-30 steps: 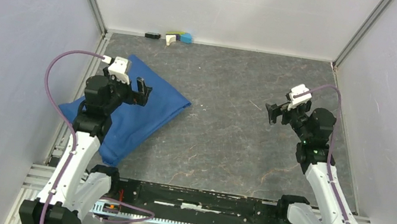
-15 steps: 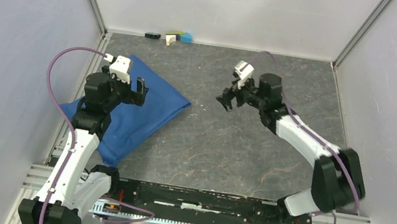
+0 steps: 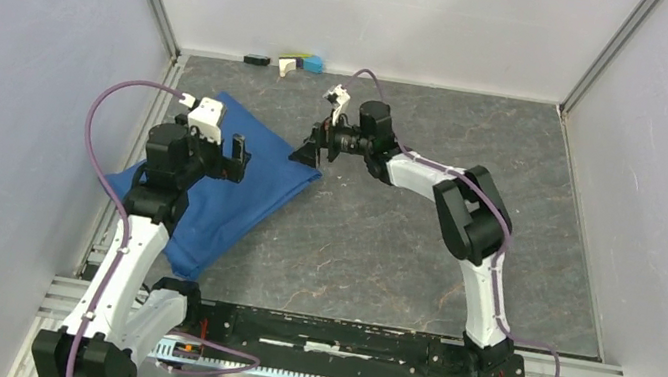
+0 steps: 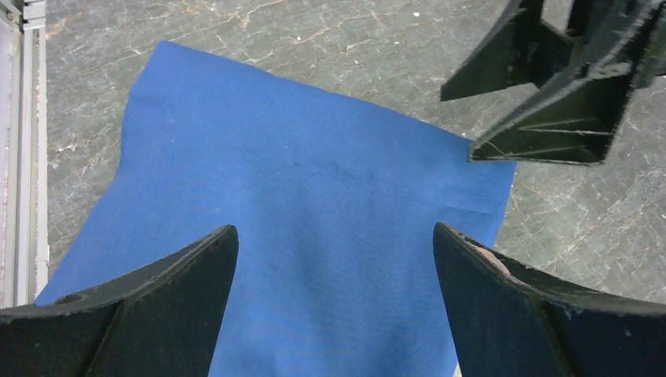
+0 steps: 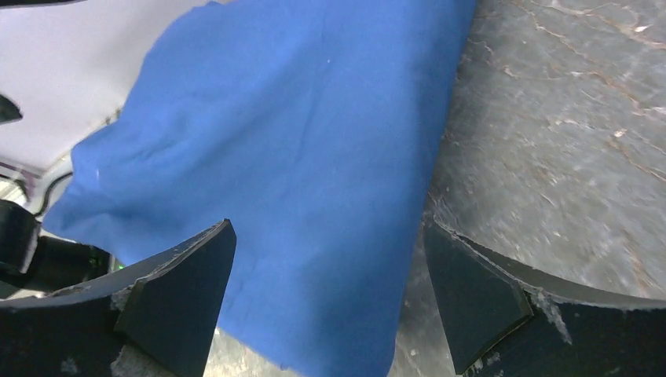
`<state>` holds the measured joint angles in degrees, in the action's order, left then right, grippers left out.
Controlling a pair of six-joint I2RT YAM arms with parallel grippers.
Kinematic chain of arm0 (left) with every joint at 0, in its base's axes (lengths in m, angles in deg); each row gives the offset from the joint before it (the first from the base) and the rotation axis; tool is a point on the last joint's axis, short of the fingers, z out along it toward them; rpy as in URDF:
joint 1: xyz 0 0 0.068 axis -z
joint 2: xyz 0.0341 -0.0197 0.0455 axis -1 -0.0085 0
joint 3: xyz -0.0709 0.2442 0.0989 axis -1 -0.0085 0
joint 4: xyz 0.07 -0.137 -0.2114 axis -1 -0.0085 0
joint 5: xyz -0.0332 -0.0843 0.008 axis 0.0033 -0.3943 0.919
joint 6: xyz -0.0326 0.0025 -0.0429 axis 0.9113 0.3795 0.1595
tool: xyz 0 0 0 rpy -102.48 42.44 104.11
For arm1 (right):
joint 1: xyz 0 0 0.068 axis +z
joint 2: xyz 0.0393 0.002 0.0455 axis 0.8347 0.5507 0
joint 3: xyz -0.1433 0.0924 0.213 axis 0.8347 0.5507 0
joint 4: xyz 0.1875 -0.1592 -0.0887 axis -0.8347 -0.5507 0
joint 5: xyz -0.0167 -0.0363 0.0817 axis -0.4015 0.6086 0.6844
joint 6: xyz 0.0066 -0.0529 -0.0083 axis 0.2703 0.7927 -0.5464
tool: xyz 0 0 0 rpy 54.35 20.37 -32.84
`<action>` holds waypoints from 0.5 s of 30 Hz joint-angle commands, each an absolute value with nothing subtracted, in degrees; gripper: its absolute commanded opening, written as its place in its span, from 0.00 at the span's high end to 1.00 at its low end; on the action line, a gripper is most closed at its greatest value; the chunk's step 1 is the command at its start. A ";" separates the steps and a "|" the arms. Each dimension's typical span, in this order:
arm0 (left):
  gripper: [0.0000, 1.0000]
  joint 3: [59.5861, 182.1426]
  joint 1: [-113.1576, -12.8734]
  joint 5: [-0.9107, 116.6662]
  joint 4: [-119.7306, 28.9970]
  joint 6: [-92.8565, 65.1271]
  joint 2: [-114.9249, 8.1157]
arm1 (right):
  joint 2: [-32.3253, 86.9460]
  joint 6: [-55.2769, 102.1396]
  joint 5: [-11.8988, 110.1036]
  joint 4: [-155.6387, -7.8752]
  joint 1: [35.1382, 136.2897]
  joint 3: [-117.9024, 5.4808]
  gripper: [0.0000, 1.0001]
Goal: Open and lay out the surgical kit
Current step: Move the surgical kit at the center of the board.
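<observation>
The surgical kit lies wrapped in its blue cloth at the table's left side, and only the cloth shows. My left gripper hovers over the bundle, open, with the blue wrap spread beneath its empty fingers. My right arm reaches far across the table. Its gripper stands open at the bundle's right corner. In the right wrist view the cloth's edge lies between the spread fingertips, which touch nothing. The left wrist view shows the right gripper at its upper right.
A small black item and a white, yellow and blue object lie against the back wall. An aluminium rail runs along the table's left edge, close to the bundle. White walls close in three sides.
The right arm has swung from the table's right side across to the bundle's right corner, still open. The left gripper has stayed over the cloth.
</observation>
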<state>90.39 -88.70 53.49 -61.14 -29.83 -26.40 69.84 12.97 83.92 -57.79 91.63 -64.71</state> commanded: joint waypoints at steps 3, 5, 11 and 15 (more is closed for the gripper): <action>0.00 89.91 -89.06 52.69 -60.30 -33.38 -26.08 | 79.10 -0.09 91.68 -50.09 91.89 -73.95 0.03; 0.00 89.92 -89.16 52.87 -60.30 -33.44 -26.15 | 81.08 0.05 91.73 -50.60 92.37 -75.46 0.03; 0.00 89.75 -89.25 52.78 -60.46 -33.59 -25.78 | 84.41 3.46 90.74 -54.58 93.05 -77.60 0.02; 0.00 89.72 -89.25 52.69 -60.39 -33.65 -25.72 | 84.88 4.04 91.52 -54.93 93.14 -76.81 0.13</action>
<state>89.86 -88.91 53.52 -61.16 -30.96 -26.38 84.46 3.09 89.58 -55.43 92.86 -75.18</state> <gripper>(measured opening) 0.996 0.937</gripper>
